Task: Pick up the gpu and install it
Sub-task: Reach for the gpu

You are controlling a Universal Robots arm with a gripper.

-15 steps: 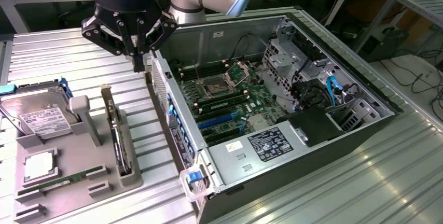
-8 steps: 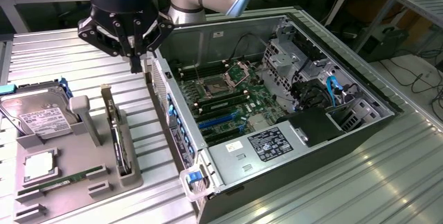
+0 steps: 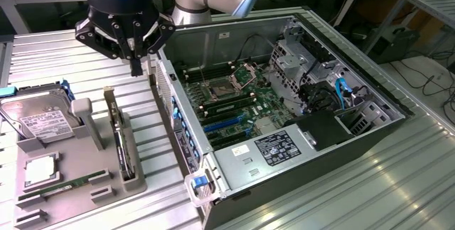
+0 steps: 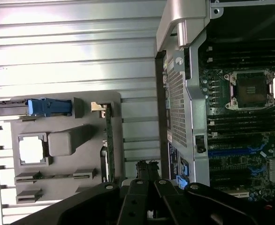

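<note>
— Gripper?
— The gripper is closed tight on nothing, hanging above the desk.
— And the gpu?
— The gpu stands on edge in the grey holder, at six o'clock from the gripper in the exterior view.

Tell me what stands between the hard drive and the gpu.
Between hard drive and gpu: a gray upright post, seen in the exterior view.
</note>
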